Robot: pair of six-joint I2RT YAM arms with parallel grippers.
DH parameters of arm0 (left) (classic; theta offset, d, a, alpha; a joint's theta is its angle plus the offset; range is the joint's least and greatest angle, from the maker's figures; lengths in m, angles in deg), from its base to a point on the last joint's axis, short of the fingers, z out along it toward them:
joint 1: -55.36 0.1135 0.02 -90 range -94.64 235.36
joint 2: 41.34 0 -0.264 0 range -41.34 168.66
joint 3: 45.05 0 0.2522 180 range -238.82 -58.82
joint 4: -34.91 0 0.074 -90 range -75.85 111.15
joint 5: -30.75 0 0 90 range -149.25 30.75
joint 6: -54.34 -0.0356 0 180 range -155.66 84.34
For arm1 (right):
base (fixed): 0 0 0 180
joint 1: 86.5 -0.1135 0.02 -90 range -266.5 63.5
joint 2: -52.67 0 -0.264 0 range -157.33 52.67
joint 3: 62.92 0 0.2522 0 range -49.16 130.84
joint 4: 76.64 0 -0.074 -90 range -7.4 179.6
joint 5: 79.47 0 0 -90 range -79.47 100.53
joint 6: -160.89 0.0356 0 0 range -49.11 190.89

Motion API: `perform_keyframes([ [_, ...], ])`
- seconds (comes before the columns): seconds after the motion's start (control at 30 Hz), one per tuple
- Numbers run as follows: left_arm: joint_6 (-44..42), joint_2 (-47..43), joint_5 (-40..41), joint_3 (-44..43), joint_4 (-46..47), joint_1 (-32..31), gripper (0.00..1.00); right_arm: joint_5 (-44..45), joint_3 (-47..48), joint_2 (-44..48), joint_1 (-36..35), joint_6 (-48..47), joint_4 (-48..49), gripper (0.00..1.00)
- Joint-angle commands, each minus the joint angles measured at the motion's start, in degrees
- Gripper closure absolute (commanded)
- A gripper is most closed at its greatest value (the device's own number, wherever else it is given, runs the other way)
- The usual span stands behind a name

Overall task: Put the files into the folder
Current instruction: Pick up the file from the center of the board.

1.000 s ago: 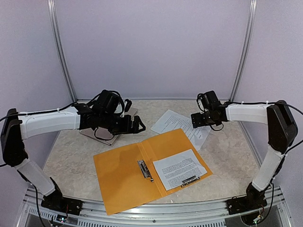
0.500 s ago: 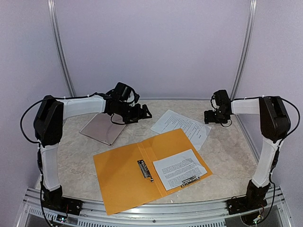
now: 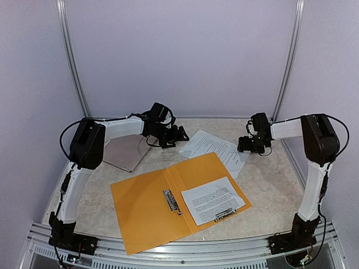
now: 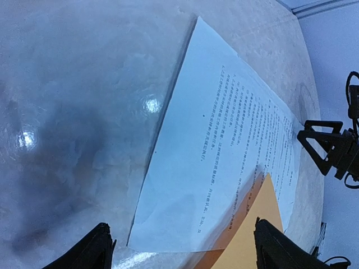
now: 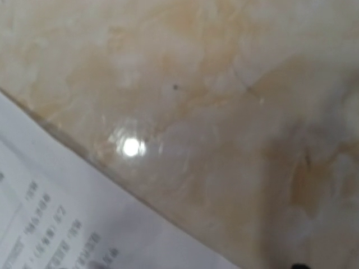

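Observation:
The files [image 3: 216,148] are loose white printed sheets lying on the table behind the open orange folder [image 3: 146,204]. Another printed sheet [image 3: 212,199] lies on the folder's right leaf. My left gripper [image 3: 184,136] hovers low at the sheets' left edge. In the left wrist view its jaws stand wide open, with the files [image 4: 224,145] and a folder corner [image 4: 261,235] ahead. My right gripper [image 3: 245,147] is at the sheets' right edge, open and empty, also seen as the right gripper [image 4: 331,150]. The right wrist view shows a paper corner [image 5: 50,224] close up; its fingers are out of frame.
A flat grey-pink board [image 3: 123,151] lies at the back left under my left forearm. A metal clip [image 3: 171,200] sits along the folder's spine. The marbled table [image 5: 224,112] ends at the back wall close behind both grippers.
Both grippers have come down toward the table. The left gripper moved right to the sheets' left edge. The right gripper swung back, then came in at their right edge.

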Motion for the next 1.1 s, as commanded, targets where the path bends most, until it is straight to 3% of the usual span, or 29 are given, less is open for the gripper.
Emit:
perform_keyframes([
  [0.0,1.38,3.97,-1.60,-4.47,-2.72,0.41,0.18,-1.79,-2.01,-1.01,0.83,1.25,1.72,0.17],
  [0.37,2.74,7.35,-4.25,-3.95,-3.77,-0.35,0.25,-10.52,-6.99,-1.31,1.14,5.07,7.48,0.22],
  [0.87,3.97,6.90,-6.14,0.26,-0.77,-1.28,0.38,-21.89,-8.39,0.84,1.13,7.04,10.14,0.40],
  [0.97,3.89,6.53,-6.05,0.62,-0.45,-1.13,0.39,-21.46,-7.95,1.21,1.13,6.49,9.41,0.48],
  [1.07,3.72,6.03,-5.95,1.22,-0.26,-0.87,0.39,-20.41,-7.27,1.68,1.09,5.59,8.68,0.64],
])
